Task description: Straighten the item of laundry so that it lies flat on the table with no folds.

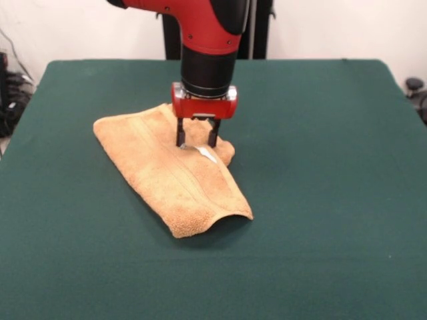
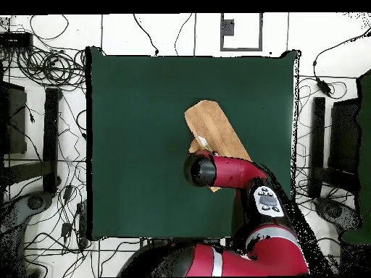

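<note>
A: How is the red-collared hand (image 1: 197,140) with black fingers set?

B: It is spread, its tips lowered onto the tan-orange terry-cloth towel (image 1: 170,177) on either side of the small white tag (image 1: 207,155); nothing is pinched yet.

A: And the towel?

B: It is folded over, stretching from beneath the hand toward the camera-side of the dark green felt-covered table (image 1: 333,200).

A: What is advised?

B: Only the upper layer should be pinched, then drawn outward, low and slowly, so the fold is opened without bunching.

A pale wall (image 1: 347,27) stands behind the counter (image 1: 333,200). Around the counter, tangled black cables (image 2: 43,69) sprawl over a white floor (image 2: 181,32).
</note>
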{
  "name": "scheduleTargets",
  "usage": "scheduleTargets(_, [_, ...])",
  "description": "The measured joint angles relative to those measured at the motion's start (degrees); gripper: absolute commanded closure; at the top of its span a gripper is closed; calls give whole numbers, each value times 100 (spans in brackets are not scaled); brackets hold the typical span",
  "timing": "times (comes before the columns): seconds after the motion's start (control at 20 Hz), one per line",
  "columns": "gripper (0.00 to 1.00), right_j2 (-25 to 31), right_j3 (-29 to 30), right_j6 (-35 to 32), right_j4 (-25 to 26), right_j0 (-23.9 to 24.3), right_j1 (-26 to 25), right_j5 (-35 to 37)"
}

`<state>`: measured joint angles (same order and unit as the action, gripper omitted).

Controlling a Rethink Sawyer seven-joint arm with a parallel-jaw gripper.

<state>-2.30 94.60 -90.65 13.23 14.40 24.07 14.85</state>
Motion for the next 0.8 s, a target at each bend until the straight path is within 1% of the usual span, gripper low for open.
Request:
scheduleTargets(0.05, [100, 0, -1, 0, 1, 1, -1, -2])
scheduleTargets(0.8, [100, -1, -2, 0, 1, 4, 0, -2])
